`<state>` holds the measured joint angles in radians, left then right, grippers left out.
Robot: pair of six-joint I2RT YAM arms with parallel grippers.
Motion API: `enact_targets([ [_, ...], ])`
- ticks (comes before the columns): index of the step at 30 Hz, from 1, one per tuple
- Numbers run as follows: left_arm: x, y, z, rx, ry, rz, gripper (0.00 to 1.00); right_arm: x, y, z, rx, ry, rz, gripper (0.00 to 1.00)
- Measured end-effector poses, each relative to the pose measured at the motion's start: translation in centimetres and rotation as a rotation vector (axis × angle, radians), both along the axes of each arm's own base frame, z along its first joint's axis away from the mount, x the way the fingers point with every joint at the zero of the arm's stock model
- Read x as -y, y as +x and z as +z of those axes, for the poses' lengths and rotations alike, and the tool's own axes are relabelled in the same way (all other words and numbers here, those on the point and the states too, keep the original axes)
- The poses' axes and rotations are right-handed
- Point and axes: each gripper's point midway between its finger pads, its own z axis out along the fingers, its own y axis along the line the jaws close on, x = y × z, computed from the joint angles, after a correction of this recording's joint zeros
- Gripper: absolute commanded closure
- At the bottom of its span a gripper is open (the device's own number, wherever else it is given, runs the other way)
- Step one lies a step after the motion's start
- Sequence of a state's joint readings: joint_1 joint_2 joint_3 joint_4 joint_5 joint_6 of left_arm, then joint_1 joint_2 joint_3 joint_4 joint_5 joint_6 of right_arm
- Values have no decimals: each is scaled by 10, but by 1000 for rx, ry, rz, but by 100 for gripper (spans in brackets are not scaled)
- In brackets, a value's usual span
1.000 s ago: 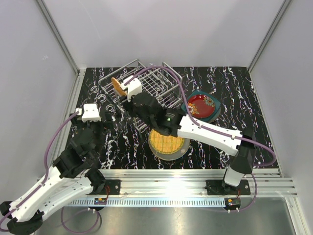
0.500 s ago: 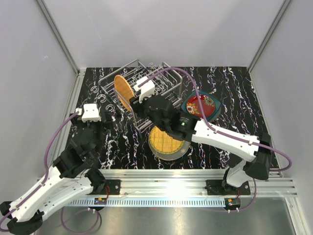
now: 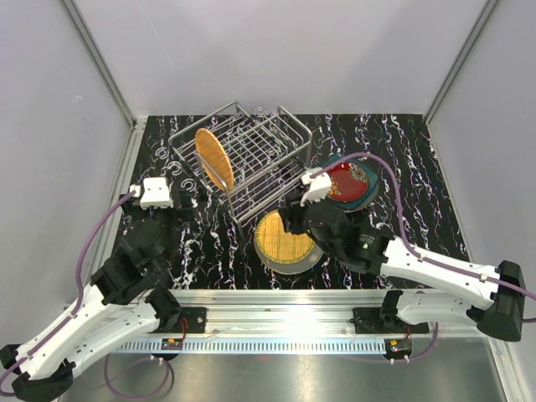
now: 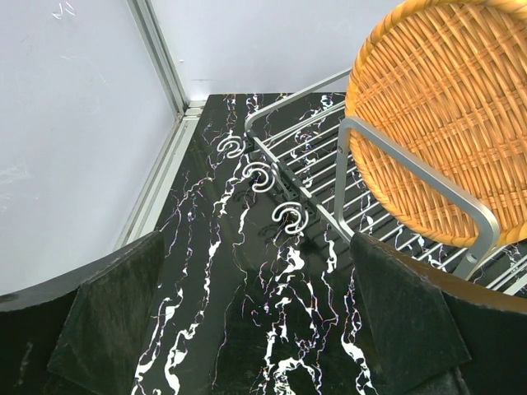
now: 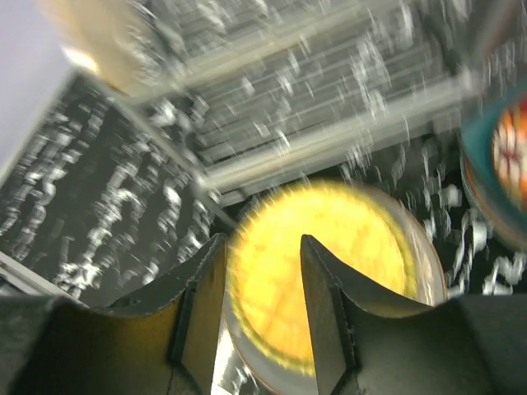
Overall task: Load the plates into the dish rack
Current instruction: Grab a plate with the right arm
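So one orange woven plate (image 3: 213, 159) is standing on edge at the left end of the dish rack (image 3: 268, 151), up against the end rail. What's left for us sits on the black marbled table (image 3: 402, 142). A second woven plate (image 3: 286, 241) lies flat on a grey plate (image 3: 313, 260) just in front of the rack, and a red plate (image 3: 342, 177) is nested on a teal plate (image 3: 365, 194) off to the right. Our right gripper (image 5: 262, 288) hovers over the flat woven one with its fingers partway apart and nothing between them (that wrist view is pretty smeared, so no fine detail from us). The left gripper (image 4: 255, 263) is spread wide and empty, near the rack's left end. Our guess on handling: the woven plate looks light and stiff, and the weave should give the pads plenty of bite. We'd take it at the rim, one finger over and one tucked under the lip. The smooth ones will probably be heavier, slicker and chippable, so they'd want a firmer rim pinch and a gentle set-down between the wires.
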<state>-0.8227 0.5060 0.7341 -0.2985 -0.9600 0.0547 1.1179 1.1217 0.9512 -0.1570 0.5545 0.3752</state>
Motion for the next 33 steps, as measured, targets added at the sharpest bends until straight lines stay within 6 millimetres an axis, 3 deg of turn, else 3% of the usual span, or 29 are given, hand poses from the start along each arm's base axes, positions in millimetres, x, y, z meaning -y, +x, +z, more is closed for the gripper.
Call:
enact_targets([
  [6,1,1,-2,-6,4,0,1,77,9,-107,-279,26,-212,49],
  [9,2,2,-3,-12,10,1,1,100,4,-132,-369,68,-275,47],
  [15,2,2,-5,-22,21,0,1,99,0,-141,-458,181,-280,47],
  [20,2,2,-6,-22,20,0,1,99,-6,-161,-521,207,-276,48],
  [33,2,2,-6,-23,17,0,1,91,-6,-187,-604,255,-274,48],
])
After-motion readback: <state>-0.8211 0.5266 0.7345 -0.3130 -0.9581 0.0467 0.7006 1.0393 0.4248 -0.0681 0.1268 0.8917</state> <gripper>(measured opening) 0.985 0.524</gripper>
